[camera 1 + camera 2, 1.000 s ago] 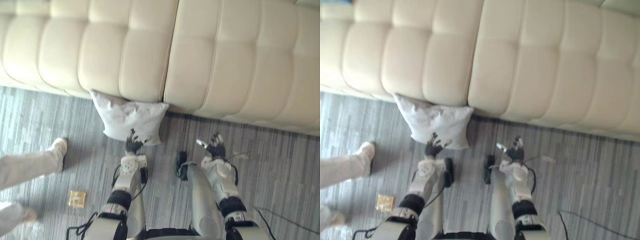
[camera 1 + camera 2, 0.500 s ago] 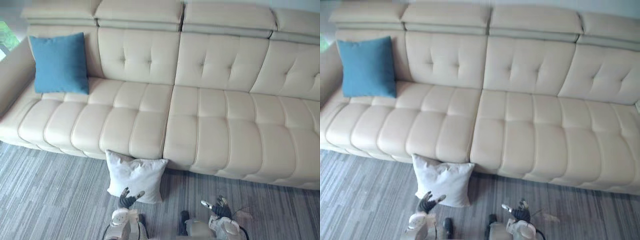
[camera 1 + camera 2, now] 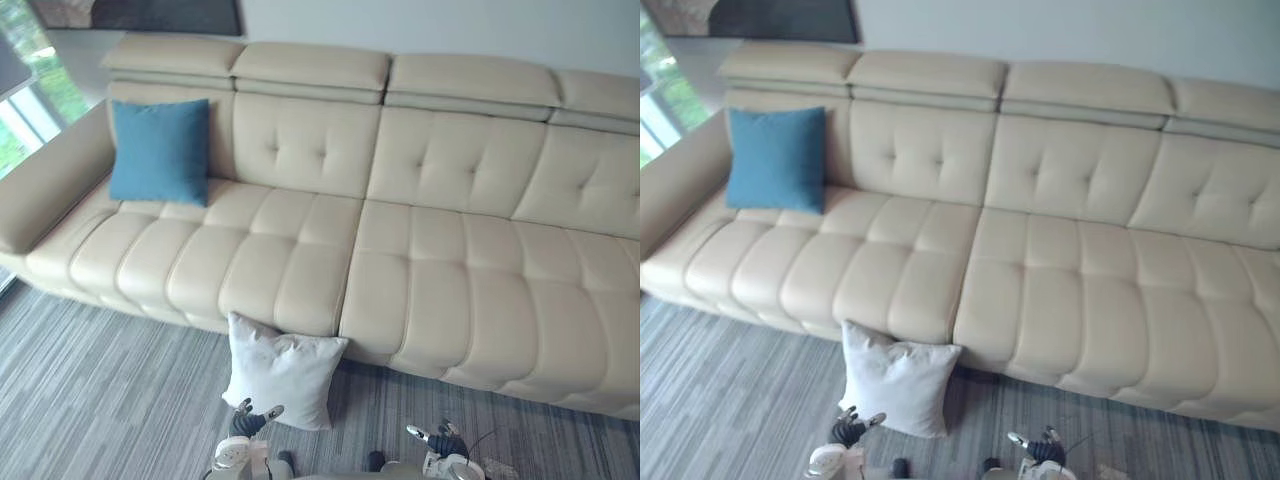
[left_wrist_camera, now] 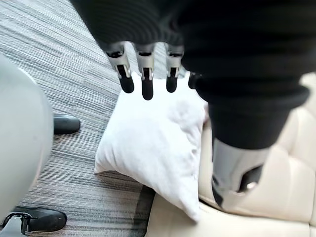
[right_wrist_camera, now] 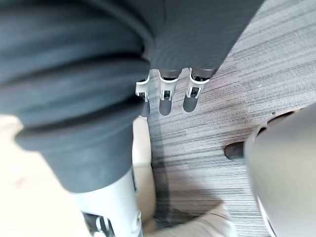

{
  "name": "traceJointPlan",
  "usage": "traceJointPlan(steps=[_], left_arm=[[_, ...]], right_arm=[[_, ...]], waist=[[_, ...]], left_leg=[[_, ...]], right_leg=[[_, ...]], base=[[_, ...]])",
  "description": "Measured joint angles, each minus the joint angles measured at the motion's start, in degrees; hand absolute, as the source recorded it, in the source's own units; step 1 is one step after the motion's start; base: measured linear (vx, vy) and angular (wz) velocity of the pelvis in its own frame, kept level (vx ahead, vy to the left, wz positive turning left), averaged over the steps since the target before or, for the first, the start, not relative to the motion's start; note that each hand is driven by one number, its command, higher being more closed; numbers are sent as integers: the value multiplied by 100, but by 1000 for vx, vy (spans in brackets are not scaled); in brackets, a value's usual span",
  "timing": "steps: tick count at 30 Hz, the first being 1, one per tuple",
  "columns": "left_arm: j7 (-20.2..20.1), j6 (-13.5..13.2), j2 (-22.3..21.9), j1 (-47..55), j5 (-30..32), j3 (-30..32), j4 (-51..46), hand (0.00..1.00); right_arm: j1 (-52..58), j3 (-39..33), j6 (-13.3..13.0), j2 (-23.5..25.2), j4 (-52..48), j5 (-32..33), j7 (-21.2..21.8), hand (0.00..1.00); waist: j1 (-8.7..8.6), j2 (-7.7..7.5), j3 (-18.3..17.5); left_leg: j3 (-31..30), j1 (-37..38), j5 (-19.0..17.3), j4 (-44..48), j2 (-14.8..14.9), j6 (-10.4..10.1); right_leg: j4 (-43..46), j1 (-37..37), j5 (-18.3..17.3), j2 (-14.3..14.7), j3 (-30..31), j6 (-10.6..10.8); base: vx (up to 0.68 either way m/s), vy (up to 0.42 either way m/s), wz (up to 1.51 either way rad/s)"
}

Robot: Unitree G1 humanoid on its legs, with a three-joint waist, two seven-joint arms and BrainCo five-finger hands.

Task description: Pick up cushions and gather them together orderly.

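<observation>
A white cushion (image 3: 283, 375) stands on the grey carpet, leaning against the front of the cream sofa (image 3: 450, 260). A blue cushion (image 3: 160, 150) rests upright against the sofa's back near its left armrest. My left hand (image 3: 250, 420) hovers just in front of the white cushion's lower edge, open and apart from it. In the left wrist view its straight fingers (image 4: 146, 79) point at the white cushion (image 4: 158, 143). Over bare carpet to the right of that cushion, my right hand (image 3: 440, 440) is open and holds nothing; its fingers (image 5: 167, 96) are straight.
The sofa runs across the whole width, with its left armrest (image 3: 50, 190) beside a window (image 3: 30, 90). Striped grey carpet (image 3: 100, 390) lies in front of it. A dark picture (image 3: 165, 15) hangs on the wall above the sofa's left end.
The camera has tilted up, so the sofa's back and left armrest and the blue cushion now show and the person's legs have left the view. Both hands stay open near the white cushion.
</observation>
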Motion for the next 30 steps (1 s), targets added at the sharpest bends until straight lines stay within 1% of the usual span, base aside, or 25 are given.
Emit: traceJointPlan(steps=[1,2,3,4,5,6,8,10,11,12,13,14,15,16,17,18,20,21,22,23,24,26,27,29,30], left_arm=[[1,2,-6,-34,0,-5,-8,0],[2,0,-11,-38,1,-8,-25,0],[6,0,-3,-34,1,-44,-9,0],[4,-5,7,-34,3,-96,11,0],[7,-1,8,-38,3,-171,57,0],[-2,1,31,-98,9,-232,101,0],[0,11,263,-52,35,-433,171,0],[-22,16,385,-34,222,-644,220,0],[-37,11,458,-35,281,-728,226,0],[-55,10,475,-36,318,-738,229,0],[-89,4,474,-40,348,-750,227,0],[-98,4,476,-42,350,-770,228,0],[-92,7,499,-12,336,-802,221,0],[-91,12,511,-17,346,-843,215,0],[-91,14,536,-21,344,-836,212,0],[-88,14,572,-56,345,-830,213,0],[-92,17,549,-64,346,-828,249,0],[-105,14,531,-84,349,-803,250,0],[-106,15,492,-101,348,-760,247,0],[-119,19,440,-128,352,-656,249,0],[-126,28,264,-194,356,-575,246,0],[-131,28,62,-230,399,-550,248,0],[-134,29,-14,-262,407,-547,243,0],[-140,28,-72,-301,455,-476,183,0],[-138,23,-121,-275,454,-370,78,0]], right_arm=[[-6,-6,7,-7,-25,2,-17,0],[-4,-12,12,-22,-44,3,-32,0],[2,-24,14,-32,-45,4,-35,0],[-10,-32,15,-57,-45,12,-35,0],[-30,-46,13,-91,-63,16,-35,0],[-78,-71,24,-109,-23,23,-40,0],[-75,-58,80,41,-7,65,-6,0],[-89,-58,87,18,6,85,-6,0],[-137,-57,87,-19,12,90,-7,0],[-168,-48,89,-50,11,90,-7,0],[-225,-2,107,-113,12,78,-6,0],[-243,46,121,-138,12,69,-1,0],[-244,147,126,-204,-26,62,19,0],[-285,176,123,-235,-29,58,24,0],[-299,175,117,-227,-21,58,22,0],[-292,199,115,-205,11,58,30,0],[-286,332,107,-169,18,60,44,0],[-247,331,94,-156,21,73,51,0],[-244,322,77,-141,12,79,47,0],[-174,315,82,-161,16,71,42,0],[-194,224,76,-178,0,71,44,0],[-187,53,49,-174,-23,118,41,0],[-165,-39,52,-161,-32,127,39,0],[-28,-94,60,-7,-195,204,22,0],[53,-76,52,30,-353,240,14,0]], waist=[[-4,46,42],[-33,2,102],[-76,-7,96],[-116,-5,92],[-127,63,97],[-137,44,138],[-155,-75,86],[-173,-122,50],[-173,-149,47],[-174,-116,80],[-202,-59,202],[-216,-44,249],[-217,-11,273],[-254,-14,317],[-274,-35,369],[-281,-15,424],[-285,-79,425],[-300,-133,454],[-326,-182,456],[-357,-256,421],[-405,-100,462],[-421,65,440],[-444,96,456],[-450,72,474],[-428,65,475]], left_leg=[[387,-69,-92,273,126,69],[921,-82,-240,682,358,180],[1223,-51,-392,922,514,203],[1448,19,-517,1054,662,172],[1584,139,-687,928,787,-21],[1560,162,-667,862,639,-52],[1560,291,-546,488,240,60],[1560,317,-540,378,-20,112],[1562,288,-620,405,-135,214],[1562,274,-734,436,-217,236],[1573,280,-892,579,-285,335],[1574,303,-946,616,-313,354],[1572,307,-1027,649,-338,391],[1533,415,-1076,630,-330,415],[1492,536,-1084,585,-313,407],[1399,675,-1118,544,-214,372],[1312,853,-1119,439,-100,342],[1268,949,-1094,376,-101,252],[1239,979,-1076,400,-130,186],[1124,1012,-1126,432,-202,113],[913,987,-1133,488,-130,70],[770,1028,-1105,494,-24,9],[793,1114,-1118,625,88,-13],[807,1015,-1139,1470,350,-45],[806,675,-1126,2485,612,-41]], right_leg=[[43,9,7,-78,-134,0],[163,21,-5,-229,-345,16],[235,37,-14,-353,-487,65],[279,47,-12,-476,-591,169],[276,73,33,-525,-640,314],[182,160,132,-595,-628,453],[-309,355,429,-711,-539,620],[-420,375,562,-884,-428,636],[-303,297,548,-1008,-394,623],[-127,212,447,-1127,-372,577],[258,87,254,-1281,-274,381],[456,17,173,-1330,-197,241],[1000,-242,80,-1388,27,-204],[1817,-596,126,-1370,447,-394],[2139,-711,37,-1269,662,-266],[2460,-807,-250,-863,912,-28],[2511,-903,-615,-209,828,-40],[2347,-985,-668,82,666,-68],[2101,-1017,-649,214,611,-113],[1805,-958,-748,287,604,-374],[1777,-842,-722,315,477,-408],[1775,-717,-750,369,313,-461],[1723,-498,-785,430,227,-515],[1534,-97,-791,568,179,-521],[1398,159,-792,658,210,-525]], base=[[-113,83,112],[-72,105,99],[-69,185,102],[-40,242,80],[-47,312,66],[-37,267,42],[-3,250,27],[7,225,16],[-1,201,5],[9,220,1],[12,142,-1],[19,179,-5],[36,126,-6],[86,131,0],[141,19,11],[147,-53,16],[193,-105,22],[226,-115,35],[269,-136,46],[333,-136,44],[410,-155,39],[331,-114,32],[300,-104,35],[277,-83,32],[197,-18,9]])
